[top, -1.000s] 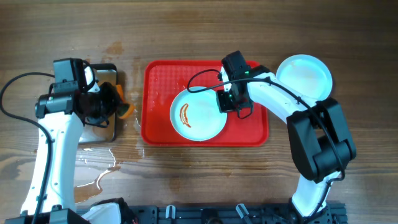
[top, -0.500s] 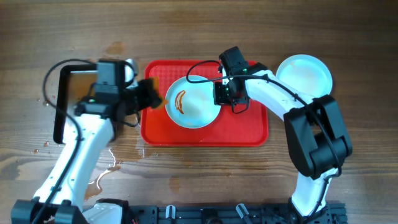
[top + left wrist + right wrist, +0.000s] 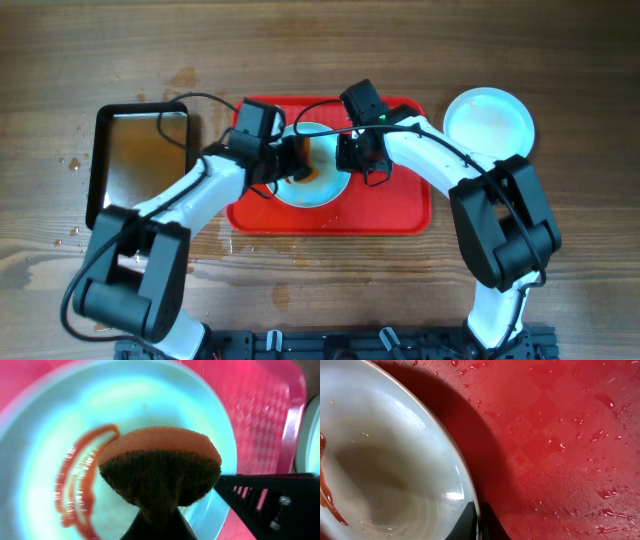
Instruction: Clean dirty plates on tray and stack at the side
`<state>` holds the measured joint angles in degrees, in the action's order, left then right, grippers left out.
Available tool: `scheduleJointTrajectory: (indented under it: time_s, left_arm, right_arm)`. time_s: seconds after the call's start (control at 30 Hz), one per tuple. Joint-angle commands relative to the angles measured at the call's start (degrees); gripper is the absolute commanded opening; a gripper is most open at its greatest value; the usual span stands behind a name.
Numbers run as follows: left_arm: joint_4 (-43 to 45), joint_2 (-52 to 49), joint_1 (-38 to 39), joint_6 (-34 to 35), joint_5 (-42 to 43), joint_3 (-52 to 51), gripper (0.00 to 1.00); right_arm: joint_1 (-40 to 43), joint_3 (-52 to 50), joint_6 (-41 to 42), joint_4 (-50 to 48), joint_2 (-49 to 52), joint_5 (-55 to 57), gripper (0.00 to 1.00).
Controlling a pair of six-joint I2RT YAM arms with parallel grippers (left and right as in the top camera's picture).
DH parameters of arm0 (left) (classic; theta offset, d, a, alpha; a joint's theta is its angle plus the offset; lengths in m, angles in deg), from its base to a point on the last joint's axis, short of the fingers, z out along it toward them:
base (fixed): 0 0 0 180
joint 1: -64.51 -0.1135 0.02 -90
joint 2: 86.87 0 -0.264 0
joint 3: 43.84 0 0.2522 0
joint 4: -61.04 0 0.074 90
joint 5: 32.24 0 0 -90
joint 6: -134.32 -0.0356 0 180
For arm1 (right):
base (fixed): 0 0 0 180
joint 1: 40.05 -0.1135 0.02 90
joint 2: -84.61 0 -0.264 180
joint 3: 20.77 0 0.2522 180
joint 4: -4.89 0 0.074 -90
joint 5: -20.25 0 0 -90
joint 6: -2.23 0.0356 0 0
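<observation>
Red plastic tray (image 3: 400,208), one, at the centre of the wooden table (image 3: 320,50), its textured floor beaded with water drops (image 3: 555,442). Soiled plate (image 3: 325,192), one, pale mint-white, on the tray left of centre, its bowl marked with an orange-brown sauce streak (image 3: 70,490). Left gripper (image 3: 290,165), jaws pressed together on a sponge (image 3: 160,467) with an orange back and a dark scouring face. The sponge is held over the plate's bowl just beside the streak; contact with the plate cannot be told. Right gripper (image 3: 352,158), fingers pinched on either side of the same plate's right rim; a dark shadow lies on the tray under that rim. Clean plate (image 3: 488,122), one, on the table off the tray, just beside its upper right corner. Black-rimmed metal pan (image 3: 140,165), one, on the table left of the tray.
</observation>
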<state>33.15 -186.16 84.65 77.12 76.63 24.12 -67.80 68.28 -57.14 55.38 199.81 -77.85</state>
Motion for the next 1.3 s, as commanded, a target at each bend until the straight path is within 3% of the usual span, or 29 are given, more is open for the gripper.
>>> scheduleJointTrajectory:
  time_s: [0.0, 0.23, 0.67, 1.0, 1.17, 1.27]
  left_arm:
    - [1.4, -3.1, 2.4, 1.4, 0.8, -0.7, 0.04]
    - [1.6, -5.5, 3.0, 2.6, -3.3, -0.7, 0.04]
    - [-8.7, -5.6, 3.0, 0.9, -36.0, -0.5, 0.04]
    - [-10.0, 0.2, 4.2, -1.0, -34.9, 5.0, 0.04]
    - [-4.6, 0.6, 4.3, 0.4, -22.4, 5.0, 0.04]
    - [-2.3, -2.4, 4.4, 4.2, -19.0, 5.0, 0.04]
  right_arm:
    - [-0.1, 0.3, 1.3, 0.5, 1.7, 4.2, 0.04]
    - [-0.1, 0.3, 1.0, 0.7, 1.7, 4.2, 0.04]
    - [-0.1, 0.3, 0.4, 0.8, 1.7, 4.2, 0.04]
    - [-0.1, 0.3, -0.3, 1.0, 1.7, 4.2, 0.04]
    - [-0.1, 0.3, -0.3, 0.8, 1.7, 3.8, 0.04]
    - [-0.1, 0.3, -0.3, 0.7, 1.7, 3.8, 0.04]
